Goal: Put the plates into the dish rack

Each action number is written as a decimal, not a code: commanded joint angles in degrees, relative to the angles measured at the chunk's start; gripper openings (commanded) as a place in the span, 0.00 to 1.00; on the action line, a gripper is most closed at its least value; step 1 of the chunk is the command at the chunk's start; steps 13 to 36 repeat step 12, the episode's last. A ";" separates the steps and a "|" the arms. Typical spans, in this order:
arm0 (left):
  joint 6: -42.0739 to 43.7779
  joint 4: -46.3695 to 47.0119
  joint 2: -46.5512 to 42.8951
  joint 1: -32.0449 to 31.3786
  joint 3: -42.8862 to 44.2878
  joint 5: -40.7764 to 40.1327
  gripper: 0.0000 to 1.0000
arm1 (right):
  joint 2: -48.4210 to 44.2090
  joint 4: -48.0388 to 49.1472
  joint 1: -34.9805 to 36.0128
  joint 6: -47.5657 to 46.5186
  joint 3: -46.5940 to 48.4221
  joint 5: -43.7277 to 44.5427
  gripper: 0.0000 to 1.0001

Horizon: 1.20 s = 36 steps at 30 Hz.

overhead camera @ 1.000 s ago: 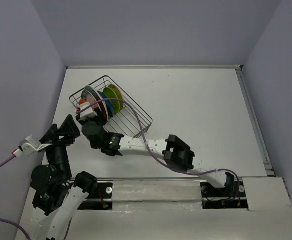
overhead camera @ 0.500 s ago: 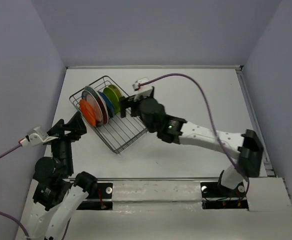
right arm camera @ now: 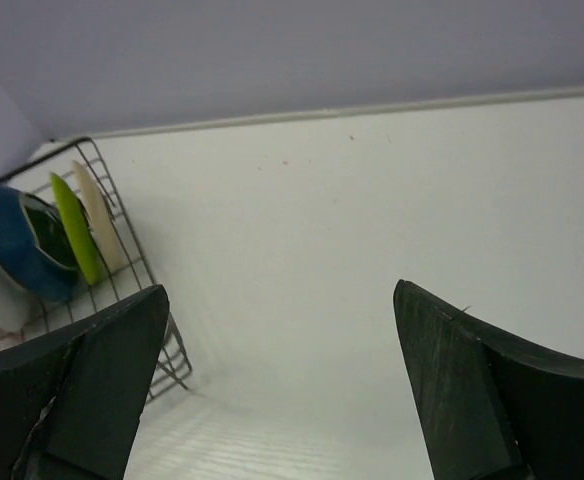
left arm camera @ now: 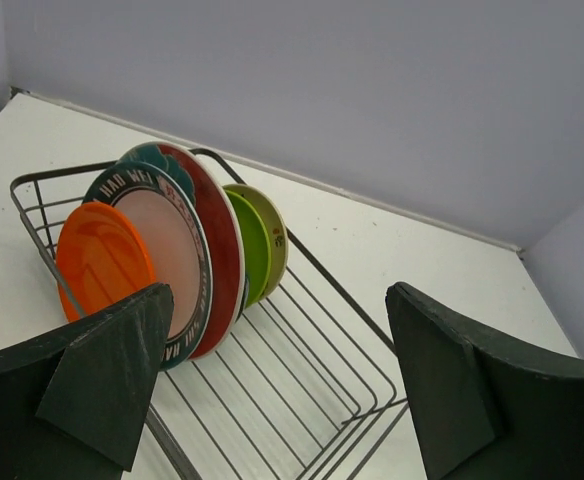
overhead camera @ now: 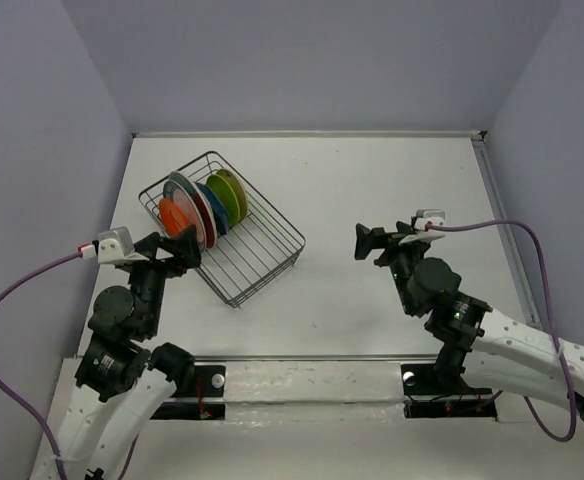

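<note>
Six plates [overhead camera: 200, 205] are shown standing on edge in the rack [overhead camera: 272, 250], packed face to face at its far-left end. They are held upright by the wire prongs and by one another, so the near-right half of the rack is left as bare wire. In order from the near-left end, the orange plate [left arm camera: 100, 258], the white plate with patterned rim [left arm camera: 167, 250] and the red plate [left arm camera: 222, 250] are seen. Behind these stand the blue plate [right arm camera: 22, 245], the lime plate [right arm camera: 75, 230] and the beige plate [right arm camera: 100, 225], the last nearest the rack's far-right side.

The left gripper [overhead camera: 177, 252] is held just beside the rack's near-left side, aimed along the row. Its jaws are spread wide and nothing is held between them. The right gripper [overhead camera: 367, 243] is held well apart from the rack, to its right, low over the table. Its jaws are likewise parted and empty.

No plate is seen outside the rack, so loading is judged complete or all but complete. The empty, parted jaws fit a release rather than a grasp.

The rack is set askew on a plain white table [overhead camera: 392, 180], towards its left side. The table is matt and smooth, with faint streaks visible in the right wrist view. It is enclosed on three sides by pale lavender walls [overhead camera: 302, 60], and a thin seam is visible where the far wall is met. A purple cable [overhead camera: 22, 290] is looped from each wrist.
</note>
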 commanded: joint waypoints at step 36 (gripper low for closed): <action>1.87 3.57 1.49 -0.25 -1.04 6.39 0.99 | -3.40 -0.09 -0.40 1.65 -2.33 3.88 1.00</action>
